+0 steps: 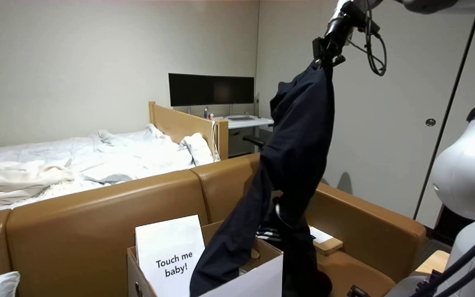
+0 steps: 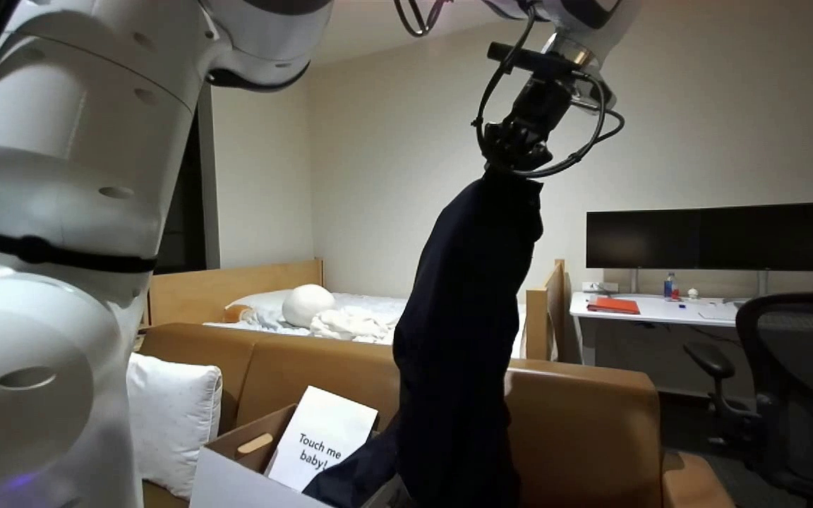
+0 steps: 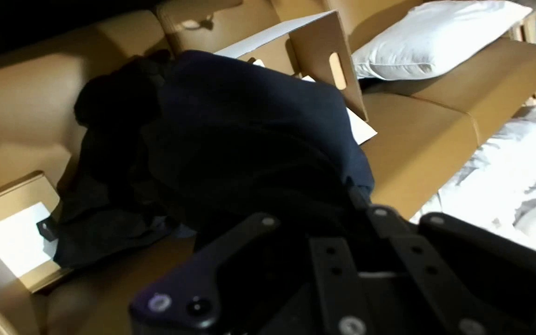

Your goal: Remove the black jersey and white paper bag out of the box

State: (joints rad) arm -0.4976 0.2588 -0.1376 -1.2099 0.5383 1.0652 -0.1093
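While the end effector [image 1: 324, 62] hangs high, a bed [image 1: 114, 156], rumpled and white, spreads out beyond and below it, and a brown sofa [image 1: 109, 231] stretches underneath. Also beyond the end effector, a white surface [image 2: 653, 314] bears a wide dark screen [image 2: 724, 236], with a black office chair [image 2: 802, 367] beside it. Down from the end effector falls the black jersey [image 1: 303, 128] — a long, folded length of fabric showing navy where light reaches it. Its lower part divides: one stretch slants into the box [image 1: 258, 284], while another drops outside, just beside the wall. The box itself sits well below the end effector, open at the top, brown inside and pale outside. In the wrist view, a white pillow [image 3: 440, 39] lies past the box from the end effector, and a flat carton [image 3: 21, 196] lies beneath, near the jersey. Tilted inside the box, also well below the end effector, is a flat white piece [image 1: 167, 243] printed “Touch me baby!”; whether it is a sheet or a bag cannot be told. The end effector's jaws are closed almost fully — pinched on the upper end of the jersey.
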